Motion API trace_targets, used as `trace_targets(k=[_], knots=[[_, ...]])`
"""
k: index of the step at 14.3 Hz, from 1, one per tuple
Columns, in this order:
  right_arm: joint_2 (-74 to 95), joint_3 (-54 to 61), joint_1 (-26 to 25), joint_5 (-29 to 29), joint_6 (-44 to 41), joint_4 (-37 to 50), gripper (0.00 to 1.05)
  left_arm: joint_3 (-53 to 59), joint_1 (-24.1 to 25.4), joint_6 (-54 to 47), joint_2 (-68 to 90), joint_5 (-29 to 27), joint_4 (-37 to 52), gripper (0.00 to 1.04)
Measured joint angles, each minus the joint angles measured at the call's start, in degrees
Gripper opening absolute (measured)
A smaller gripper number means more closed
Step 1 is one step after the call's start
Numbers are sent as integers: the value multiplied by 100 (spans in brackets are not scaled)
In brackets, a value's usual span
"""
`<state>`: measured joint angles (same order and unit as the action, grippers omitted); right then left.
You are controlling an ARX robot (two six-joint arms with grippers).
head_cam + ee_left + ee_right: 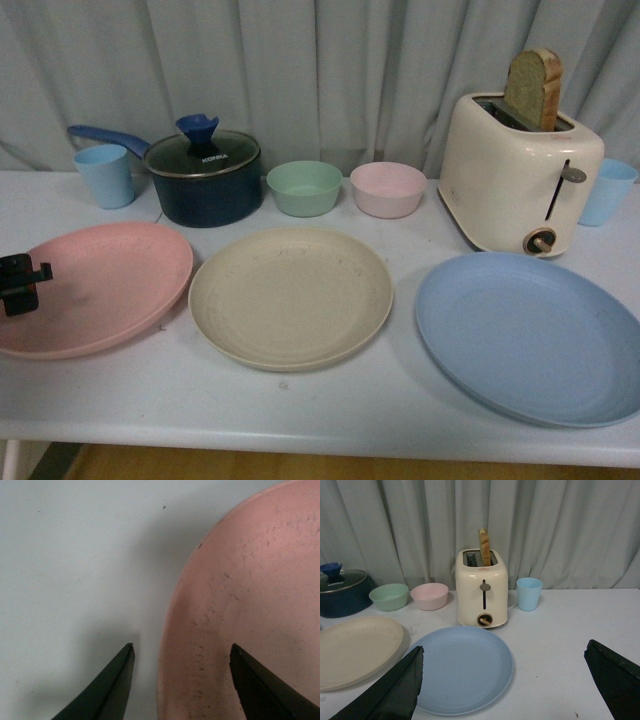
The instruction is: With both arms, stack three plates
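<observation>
Zero stacked. Left gripper (pixel 182 646) spread, straddling pink plate (pixel 100 285) rim opposite beige plate (pixel 290 297); next: clamp, lift.

Toaster (pixel 515 185) with bread (pixel 534 88), pot (pixel 205 185), bowls (pixel 304 188), cups (pixel 104 175)

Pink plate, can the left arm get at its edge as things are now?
Probably yes. The left gripper is open at the pink plate's edge, with one finger over the table and the other over the plate. Nothing shows between them and the rim.
</observation>
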<state>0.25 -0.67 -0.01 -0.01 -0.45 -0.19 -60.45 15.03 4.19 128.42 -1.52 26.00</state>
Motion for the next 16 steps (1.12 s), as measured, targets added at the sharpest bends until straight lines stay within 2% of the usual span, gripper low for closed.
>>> trace_targets(k=[4,6,9,12,14,16], knots=[[0,0,0,0,0,0,98,-140,85,11,-15,-35,-175,18],[0,0,0,0,0,0,98,-153,245,37,-205,-22,-186,5],[0,0,0,0,0,0,98,-109,597,-166,-671,-144,-295,3],[0,0,0,0,0,0,98,278,953,-662,-1644,153,-710,3],[0,0,0,0,0,0,98,785,654,-745,-2651,538,-789,3],[0,0,0,0,0,-2,98,1115,-153,-603,-3442,693,-774,3]])
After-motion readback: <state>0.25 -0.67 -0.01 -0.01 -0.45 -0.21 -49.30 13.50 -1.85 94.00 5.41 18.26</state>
